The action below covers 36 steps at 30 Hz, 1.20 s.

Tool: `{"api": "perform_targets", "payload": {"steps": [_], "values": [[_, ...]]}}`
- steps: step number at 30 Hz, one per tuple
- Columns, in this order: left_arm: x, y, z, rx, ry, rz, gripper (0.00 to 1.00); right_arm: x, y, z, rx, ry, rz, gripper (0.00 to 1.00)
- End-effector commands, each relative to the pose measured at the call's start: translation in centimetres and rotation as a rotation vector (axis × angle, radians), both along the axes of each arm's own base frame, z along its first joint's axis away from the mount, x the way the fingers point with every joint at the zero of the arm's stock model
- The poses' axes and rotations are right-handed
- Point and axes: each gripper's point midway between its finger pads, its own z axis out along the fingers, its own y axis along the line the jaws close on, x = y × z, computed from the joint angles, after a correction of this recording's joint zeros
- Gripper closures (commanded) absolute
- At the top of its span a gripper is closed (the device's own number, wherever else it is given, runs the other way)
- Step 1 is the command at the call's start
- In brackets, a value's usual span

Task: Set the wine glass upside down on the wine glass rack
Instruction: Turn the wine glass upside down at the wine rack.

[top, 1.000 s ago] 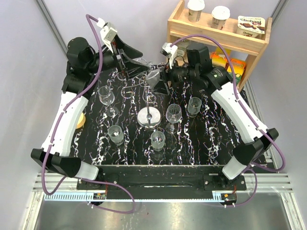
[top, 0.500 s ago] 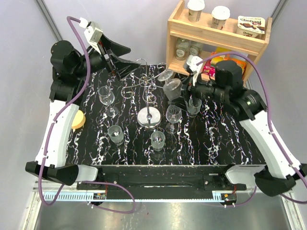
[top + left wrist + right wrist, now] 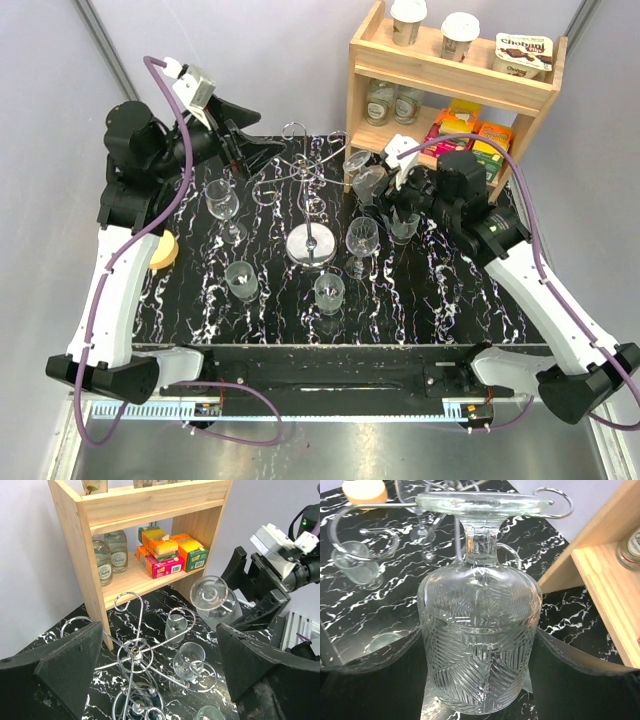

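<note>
**Operator:** Where is the wine glass?

**Describer:** Your right gripper [image 3: 388, 196] has it. Its fingers [image 3: 365, 690] are clamped on the ribbed bowl of the wine glass [image 3: 480, 645], with the rim toward the palm and the round foot pointing away. The glass hangs tipped over above the far right part of the bench [image 3: 430, 300]. It is in front of the wooden shelf [image 3: 450, 90] that stands at the far right corner.

**Operator:** And the rack?

**Describer:** The rack [image 3: 308, 247] stands upright near the middle of the bench. Its disc base lies flat on the black marbled top, and curled wire arms spread from a thin post. The foot of the glass is just beside the arms on the rack's right side, toward the far edge. In your right wrist view the foot overlaps two of the curls, and I cannot tell whether they touch.

**Operator:** My left side?

**Describer:** Your left gripper [image 3: 262, 152] hovers near the far left corner, pointed toward the rack. Its jaws are wide apart and hold nothing.

**Operator:** Anything else down there?

**Describer:** Five other glasses [image 3: 222, 200] stand upright around the rack. A round yellow thing [image 3: 163, 252] lies at the left edge, half hidden by your left arm.
</note>
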Motion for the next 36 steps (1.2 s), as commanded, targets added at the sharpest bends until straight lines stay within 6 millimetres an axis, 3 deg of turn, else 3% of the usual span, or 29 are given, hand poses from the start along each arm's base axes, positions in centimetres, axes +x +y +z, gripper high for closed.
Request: {"api": "perform_targets", "payload": {"steps": [1, 4, 12, 16, 20, 25, 32, 36], "values": [[-0.4, 0.8, 1.1, -0.003, -0.059, 0.043, 0.01, 2.1, -1.5, 6.4, 0.119, -0.236, -0.086, 0.99], [-0.5, 0.9, 1.1, -0.005, -0.060, 0.052, 0.01, 2.1, -2.3, 6.7, 0.128, -0.257, -0.107, 1.00], [0.4, 1.4, 0.5, 0.012, -0.036, 0.102, 0.01, 3.3, -3.5, 4.9, 0.107, -0.299, -0.154, 1.00], [0.3, 2.3, -0.1, 0.071, -0.049, 0.146, 0.01, 2.8, -3.6, 4.2, 0.107, -0.285, -0.146, 1.00], [1.3, 3.5, -1.6, 0.160, -0.058, 0.217, 0.01, 1.4, -2.7, 3.2, 0.111, -0.238, -0.067, 1.00], [1.9, 2.6, -3.7, 0.162, -0.008, 0.165, 0.01, 1.6, -2.0, 2.5, 0.124, -0.223, -0.045, 1.00], [2.1, 1.4, -4.3, 0.127, 0.002, 0.102, 0.01, 0.1, -0.3, 1.7, 0.162, -0.162, 0.073, 1.00], [2.3, 1.3, -4.1, 0.111, -0.017, 0.103, 0.01, -0.8, 0.8, 0.3, 0.185, -0.123, 0.147, 1.00]]}}
